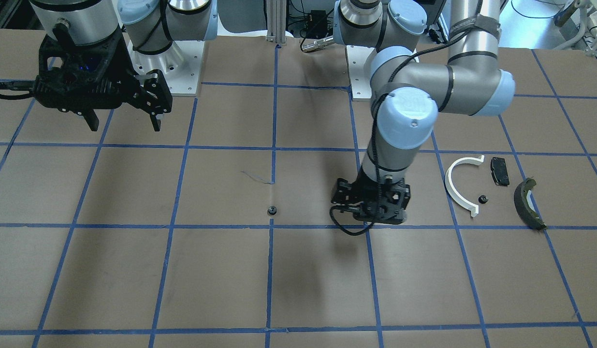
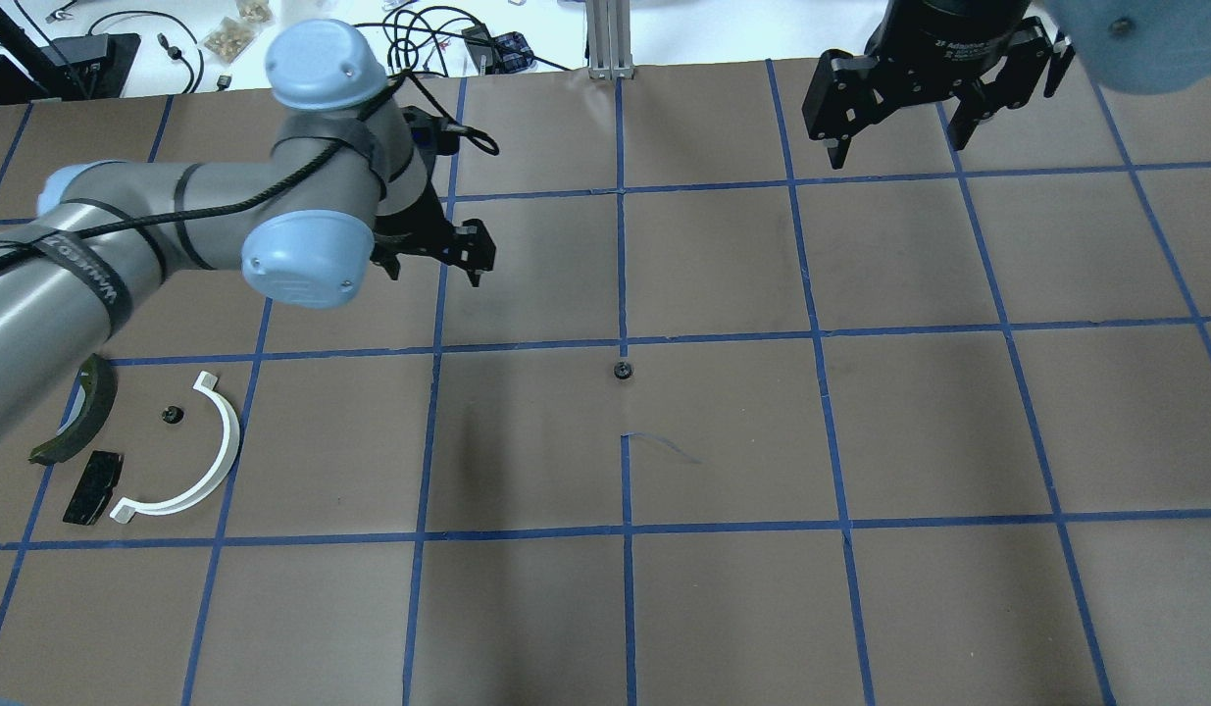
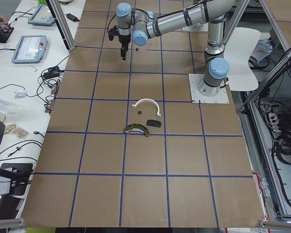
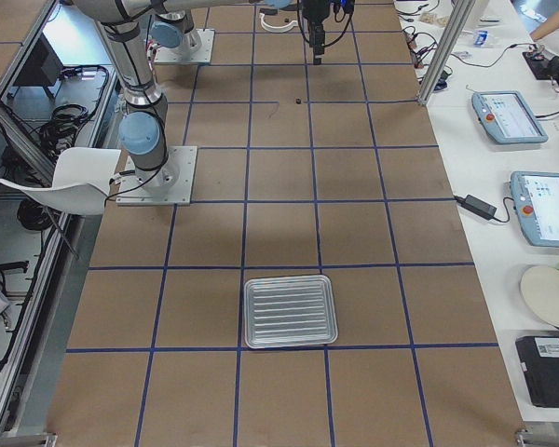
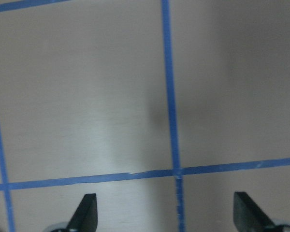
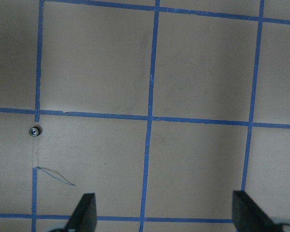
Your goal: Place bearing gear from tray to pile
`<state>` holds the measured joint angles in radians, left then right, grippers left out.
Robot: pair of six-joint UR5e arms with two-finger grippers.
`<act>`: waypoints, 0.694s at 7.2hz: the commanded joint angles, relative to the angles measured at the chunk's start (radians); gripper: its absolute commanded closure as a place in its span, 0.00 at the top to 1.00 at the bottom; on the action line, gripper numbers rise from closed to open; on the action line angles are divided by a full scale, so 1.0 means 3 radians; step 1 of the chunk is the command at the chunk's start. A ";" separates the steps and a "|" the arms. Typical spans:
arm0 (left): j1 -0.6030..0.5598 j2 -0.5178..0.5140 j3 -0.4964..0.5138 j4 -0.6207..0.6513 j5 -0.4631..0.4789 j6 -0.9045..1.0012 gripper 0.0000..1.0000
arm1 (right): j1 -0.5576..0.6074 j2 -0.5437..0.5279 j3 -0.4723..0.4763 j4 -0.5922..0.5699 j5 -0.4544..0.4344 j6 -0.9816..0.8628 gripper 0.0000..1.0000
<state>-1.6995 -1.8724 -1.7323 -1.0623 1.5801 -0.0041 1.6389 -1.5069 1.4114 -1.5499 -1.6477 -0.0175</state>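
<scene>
Gear: one small dark bearing gear (image 1: 272, 210) lies flat on the table (image 1: 134, 270) near the centre, just beside a crossing of blue tape lines (image 2: 623, 245). It also shows at the left edge of the right wrist view (image 6: 35, 130), with a pale hub inside a toothed rim.
Second gear: a like piece (image 1: 482, 198) already sits in the pile (image 2: 134, 441), between the white arc (image 1: 460, 191) and the olive shoe (image 1: 529, 203), near the black pad (image 1: 499, 170).
Tray: the metal tray (image 4: 290, 311) stands well apart, at the robot's right end of the table; we see nothing in it.
Left gripper: our left gripper (image 2: 438, 260) hangs low between the loose gear and the pile, fingers (image 5: 85, 212) spread and holding nothing.
Right gripper: our right gripper (image 1: 124, 121) hovers high on its own side, fingers spread, nothing between them.
Handling: we judge the gear light, stiff and hard, so it should take a firm pinch without harm. Being small and round, it may skid or tip if one finger meets it first.
Where to hold: we would close across the toothed rim from straight above, fingers either side and close to the table.
Stage: we judge the loose gear awaits carrying to the pile.
</scene>
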 commanded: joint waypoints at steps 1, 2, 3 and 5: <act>-0.0418 -0.0124 -0.0009 0.0181 -0.0143 -0.0318 1.00 | 0.0003 -0.0029 0.0010 0.0017 0.0006 0.0280 1.00; -0.0541 -0.0206 -0.0009 0.0212 -0.0143 -0.0334 1.00 | 0.0008 -0.0044 0.0040 0.0012 0.0016 0.0729 1.00; -0.0608 -0.0288 -0.0019 0.0233 -0.0149 -0.0334 1.00 | 0.0008 -0.0095 0.0132 -0.0023 0.0041 0.0789 1.00; -0.0736 -0.0487 -0.0040 0.0386 -0.0235 -0.0455 1.00 | 0.0008 -0.0172 0.0260 -0.0059 0.0011 0.0764 1.00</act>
<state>-1.8946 -1.9826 -1.7425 -0.9664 1.5273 -0.1144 1.6413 -1.5453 1.4715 -1.5630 -1.6405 0.2069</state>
